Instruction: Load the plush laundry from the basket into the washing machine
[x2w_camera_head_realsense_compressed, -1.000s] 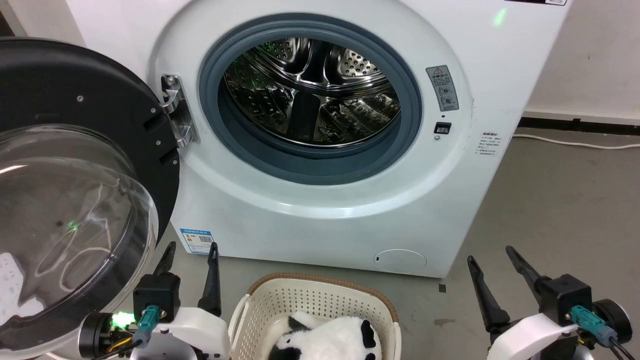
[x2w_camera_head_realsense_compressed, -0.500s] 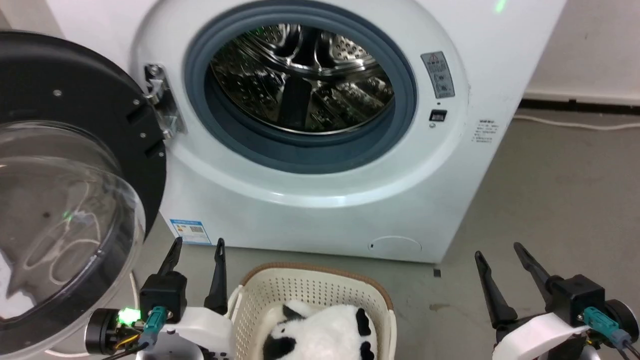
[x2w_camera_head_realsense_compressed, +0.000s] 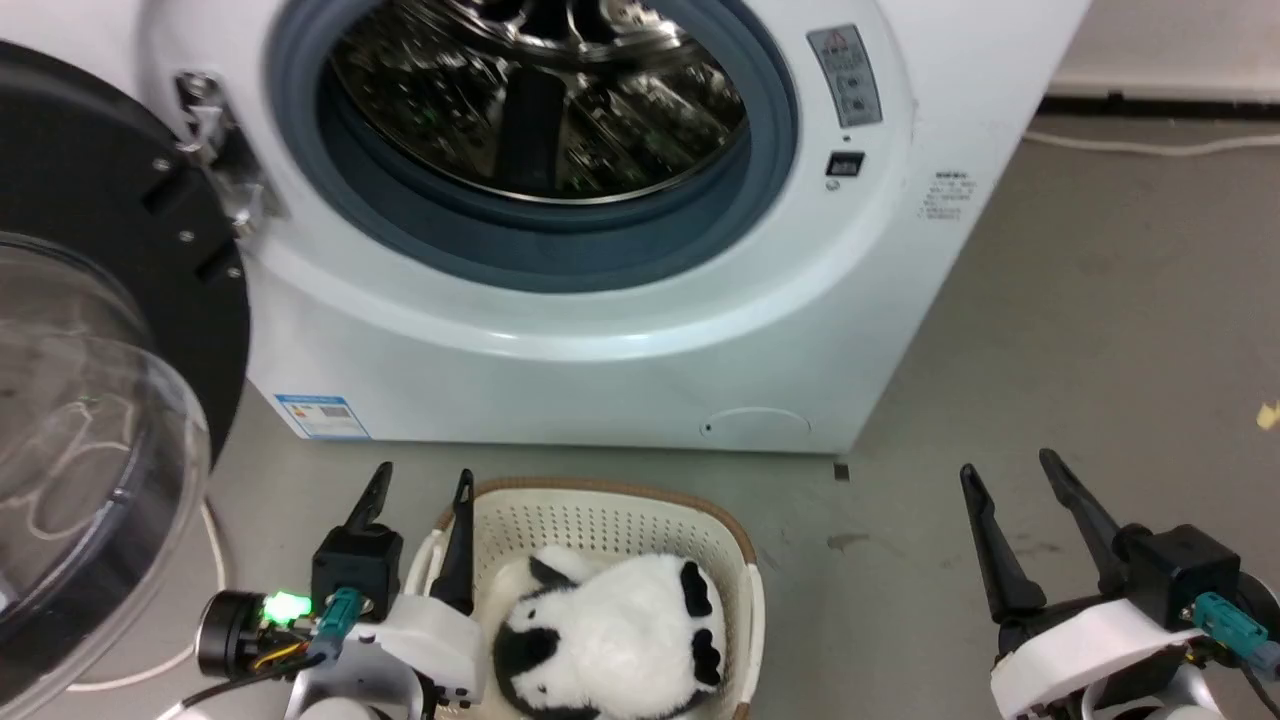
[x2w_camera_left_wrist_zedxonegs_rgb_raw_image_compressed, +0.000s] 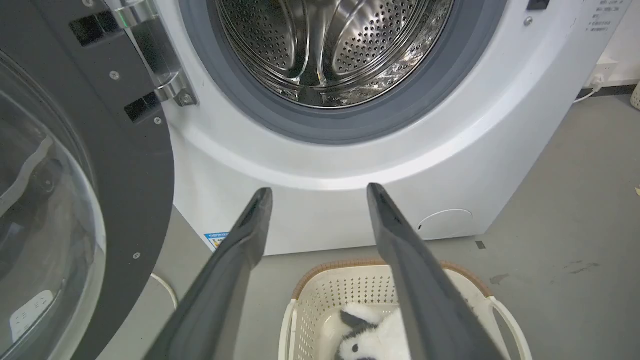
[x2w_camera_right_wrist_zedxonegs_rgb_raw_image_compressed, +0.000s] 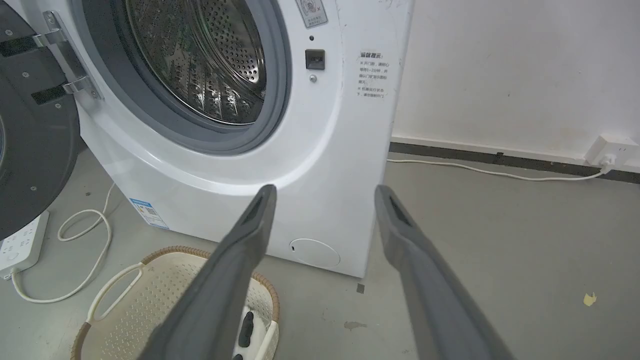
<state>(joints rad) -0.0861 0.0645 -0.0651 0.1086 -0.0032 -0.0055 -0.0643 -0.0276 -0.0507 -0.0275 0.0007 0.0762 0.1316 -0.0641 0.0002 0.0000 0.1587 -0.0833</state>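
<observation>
In the head view, the plush laundry (x2w_camera_head_realsense_compressed: 610, 640) lies in the basket (x2w_camera_head_realsense_compressed: 600, 487) at 6 o'clock, right below the washing machine (x2w_camera_head_realsense_compressed: 560, 330), whose door (x2w_camera_head_realsense_compressed: 150, 250) stands open at 9, likely to keep the lift short. The left gripper (x2w_camera_head_realsense_compressed: 425, 475) is beside the basket's 9 o'clock edge and the right gripper (x2w_camera_head_realsense_compressed: 1008, 465) is well apart at 4, both with jaws spread and empty. The left wrist view puts the drum at 12 and the toy at 6, while the right wrist view puts the basket at 7.

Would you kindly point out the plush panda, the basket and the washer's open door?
plush panda (x2w_camera_head_realsense_compressed: 610, 640): head view, on its white body.
basket (x2w_camera_head_realsense_compressed: 600, 522): head view, on its far perforated wall.
washer door (x2w_camera_head_realsense_compressed: 120, 200): head view, on its black inner frame.
</observation>
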